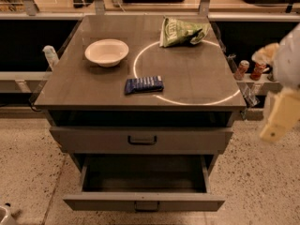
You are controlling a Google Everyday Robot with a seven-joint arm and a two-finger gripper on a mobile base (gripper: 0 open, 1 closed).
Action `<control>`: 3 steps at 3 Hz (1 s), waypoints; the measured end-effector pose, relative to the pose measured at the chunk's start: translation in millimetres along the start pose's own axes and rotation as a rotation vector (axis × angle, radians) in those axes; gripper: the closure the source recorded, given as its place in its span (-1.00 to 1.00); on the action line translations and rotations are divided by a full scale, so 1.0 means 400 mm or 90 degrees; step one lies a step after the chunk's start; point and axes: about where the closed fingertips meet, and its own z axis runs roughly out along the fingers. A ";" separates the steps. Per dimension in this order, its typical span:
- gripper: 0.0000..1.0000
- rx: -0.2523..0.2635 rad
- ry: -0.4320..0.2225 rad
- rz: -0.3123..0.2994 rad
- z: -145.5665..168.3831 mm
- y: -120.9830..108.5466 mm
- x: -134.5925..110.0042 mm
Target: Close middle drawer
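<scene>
The middle drawer (143,202) is pulled far out at the bottom of the grey cabinet. It has a low flat front panel with a small dark handle (146,206) at its centre, and its inside looks empty. Above it is the taller-fronted top drawer (140,140) with a bigger handle, pushed nearly in. The lowest drawer is out of view. My gripper (279,118) shows as a pale blurred shape at the right edge, to the right of the cabinet at about the top drawer's height and apart from both drawers.
On the cabinet top (197,78) lie a white bowl (107,52), a green chip bag (182,30) and a blue packet (144,84). Two cans (242,69) stand on a shelf to the right, and a white bottle (50,56) to the left. Speckled floor surrounds the cabinet.
</scene>
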 end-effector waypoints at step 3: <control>-1.00 -0.095 -0.243 0.184 0.528 0.246 0.216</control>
